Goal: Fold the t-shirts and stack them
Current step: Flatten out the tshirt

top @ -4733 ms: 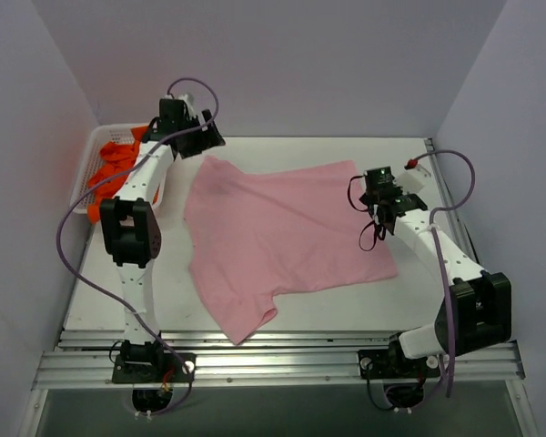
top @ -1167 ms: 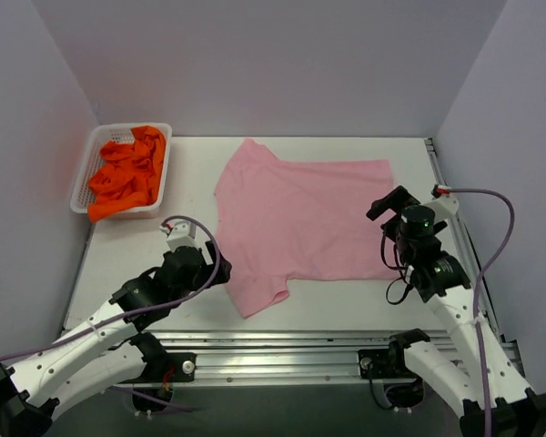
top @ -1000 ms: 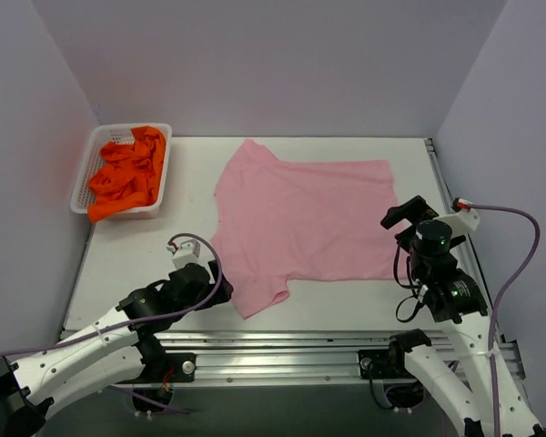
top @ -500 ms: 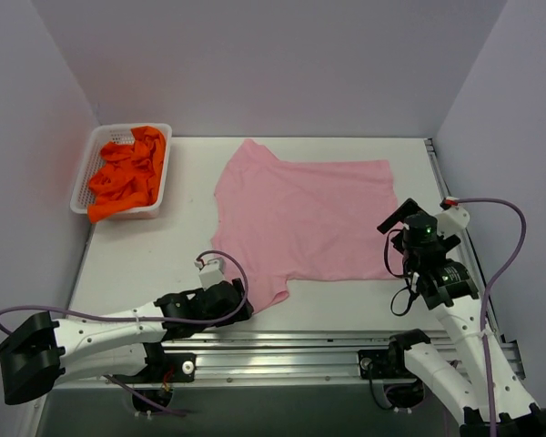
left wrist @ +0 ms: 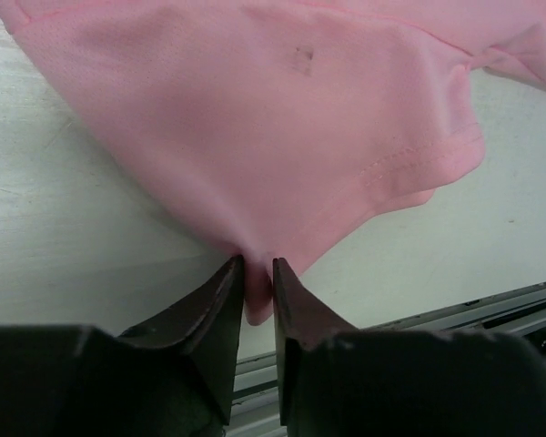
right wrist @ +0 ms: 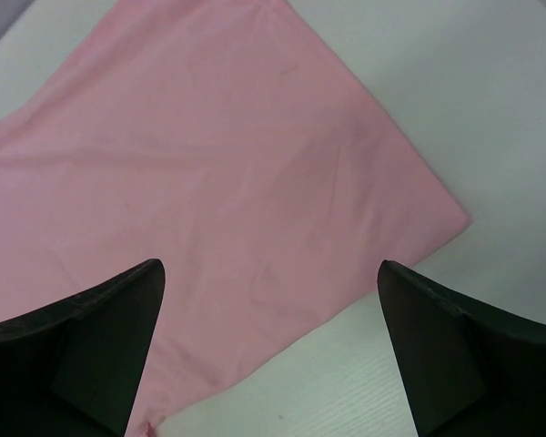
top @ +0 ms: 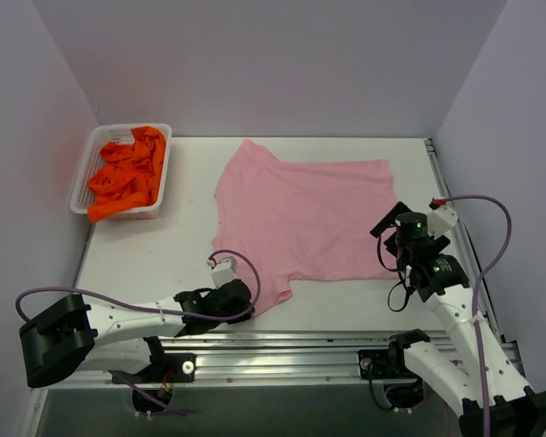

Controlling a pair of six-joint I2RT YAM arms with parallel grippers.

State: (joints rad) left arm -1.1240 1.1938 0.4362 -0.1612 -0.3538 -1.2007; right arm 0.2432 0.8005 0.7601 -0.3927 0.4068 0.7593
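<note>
Table (top: 146,255) bears pink shirt (top: 300,214): left end effector (left wrist: 257,273) pinches sleeve (left wrist: 364,137), right end effector (right wrist: 268,266) gapes above hem (right wrist: 409,205); clamp hem, lift evenly.

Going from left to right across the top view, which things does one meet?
Basket → pink shirt → right arm's cable
</note>
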